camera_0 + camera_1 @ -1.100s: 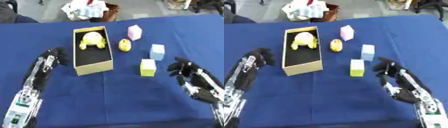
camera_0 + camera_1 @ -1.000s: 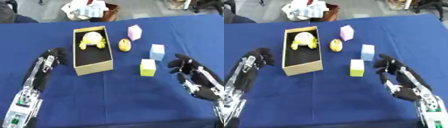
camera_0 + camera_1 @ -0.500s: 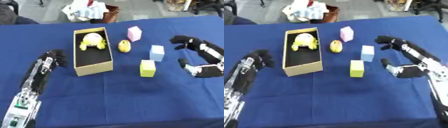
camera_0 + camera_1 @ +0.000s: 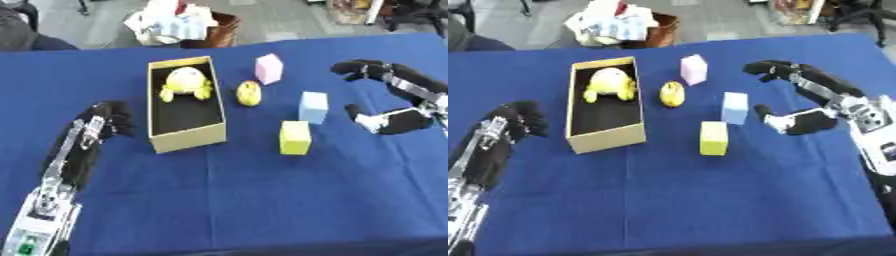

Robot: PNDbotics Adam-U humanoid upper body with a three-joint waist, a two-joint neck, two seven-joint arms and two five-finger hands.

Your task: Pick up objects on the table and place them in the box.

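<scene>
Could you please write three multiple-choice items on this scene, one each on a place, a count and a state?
1. Where is the yellow plush toy?
A. inside the box
B. on the cloth beside the pink block
C. in a robot hand

2. How many blocks lie outside the box?
A. one
B. three
C. five

3. The right robot hand is:
A. closed on the light blue block
B. open, holding nothing
C. out of view

Key: 1 A, it lies between the box walls; 2 B, pink, light blue and yellow block; 3 B, its fingers are spread beside the light blue block.

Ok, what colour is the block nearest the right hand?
Light blue: the block, seen best in the right eye view, beside the right hand.
</scene>
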